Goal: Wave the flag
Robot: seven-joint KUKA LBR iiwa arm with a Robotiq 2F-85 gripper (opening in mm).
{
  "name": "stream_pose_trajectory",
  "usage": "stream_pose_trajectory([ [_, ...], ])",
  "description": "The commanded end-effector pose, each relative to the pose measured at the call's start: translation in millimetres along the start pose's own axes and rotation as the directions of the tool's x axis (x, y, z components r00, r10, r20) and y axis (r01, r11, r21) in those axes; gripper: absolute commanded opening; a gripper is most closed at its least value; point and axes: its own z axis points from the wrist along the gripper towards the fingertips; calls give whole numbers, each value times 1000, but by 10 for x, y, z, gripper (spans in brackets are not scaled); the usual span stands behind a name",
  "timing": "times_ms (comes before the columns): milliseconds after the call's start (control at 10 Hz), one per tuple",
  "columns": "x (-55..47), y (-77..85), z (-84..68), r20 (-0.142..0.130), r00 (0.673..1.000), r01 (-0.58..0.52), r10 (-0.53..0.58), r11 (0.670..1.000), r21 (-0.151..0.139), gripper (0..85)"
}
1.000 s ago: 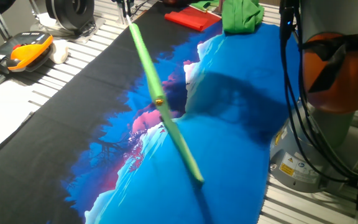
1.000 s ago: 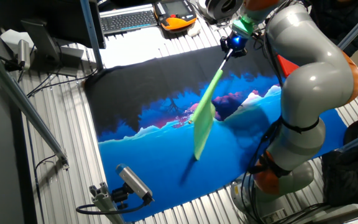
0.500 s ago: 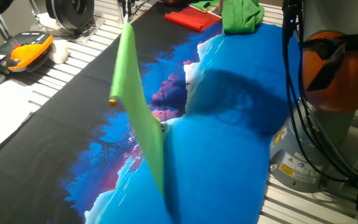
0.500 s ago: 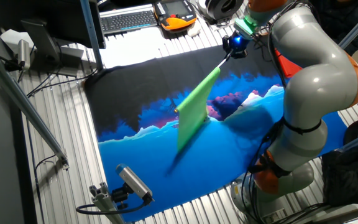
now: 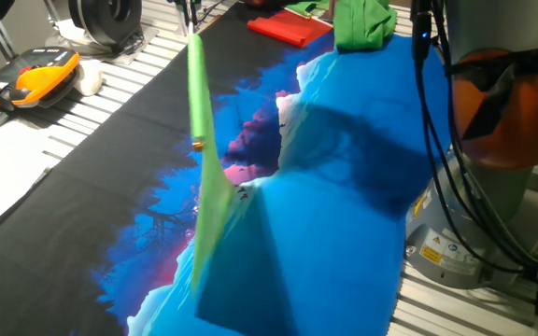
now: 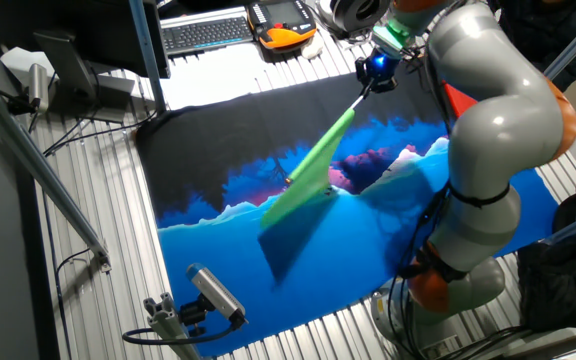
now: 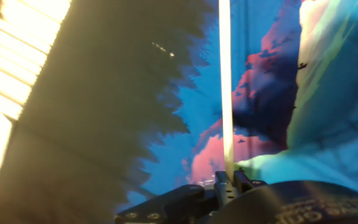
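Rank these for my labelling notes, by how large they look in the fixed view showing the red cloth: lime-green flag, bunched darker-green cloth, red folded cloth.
1. The lime-green fabric flag, held nearest the camera, which inflates it.
2. The bunched darker-green cloth, partly cropped.
3. The red folded cloth, though close to the green cloth, so that order is unsure.

The arm [image 6: 488, 95] has bulky, rounded light-grey links with orange joint bands, black cables trailing beside its lower segments, and a small black gripper [image 6: 376, 70] glowing blue beneath a green light ring.
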Motion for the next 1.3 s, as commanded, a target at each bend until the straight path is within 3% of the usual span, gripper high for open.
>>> stream_pose_trajectory([
  [0, 3, 3, 2, -10, 957, 291, -291, 955, 60, 0],
  [400, -6, 8, 5, -28, 891, 453, -452, 885, 106, 0],
  [600, -3, 11, 7, -20, 894, 447, -448, 889, 102, 0],
  [700, 5, 14, 10, -9, 908, 419, -420, 903, 92, 170],
  [900, 5, 14, 10, 36, 916, 390, -400, 909, 149, 510],
  [1000, -4, 27, 14, 35, 918, 386, -395, 910, 151, 680],
  [1100, -11, 40, 18, 14, 915, 397, -404, 906, 147, 680],
  [1200, -14, 54, 21, 8, 915, 398, -403, 905, 150, 680],
])
